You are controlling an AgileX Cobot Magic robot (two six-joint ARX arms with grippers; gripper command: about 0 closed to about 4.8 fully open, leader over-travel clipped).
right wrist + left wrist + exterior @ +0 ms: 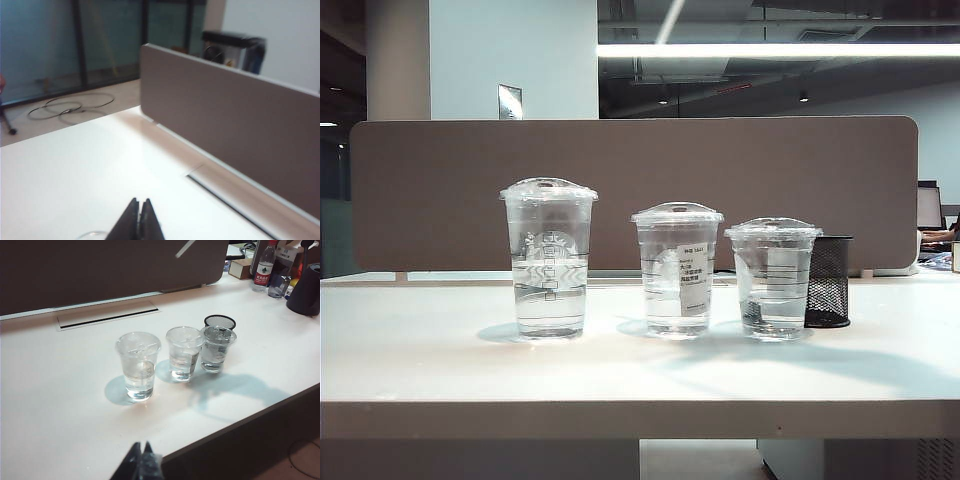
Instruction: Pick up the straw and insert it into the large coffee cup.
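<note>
On the desk (420,350), going left to right in the exterior view, stand the large coffee cup (549,258) with its domed lid and pale round logo, a medium clear cup (677,268) with a white label, the shortest clear cup (772,276), and a black mesh holder (828,281) touching or just behind that last cup. All three cups hold some clear liquid and sit in a row about midway between the desk's front edge and the rear divider.

The straw shows in no view, so where it lies cannot be told. By its description it is probably light, thin and easily crushed or bent; a gentle pinch near its middle or upper part would likely keep it straight for the lid opening.

The left gripper (141,460) hangs above the desk's front edge, fingertips pressed together, holding nothing. The right gripper (139,220) is nearly closed over a bare stretch of desk near the divider.
</note>
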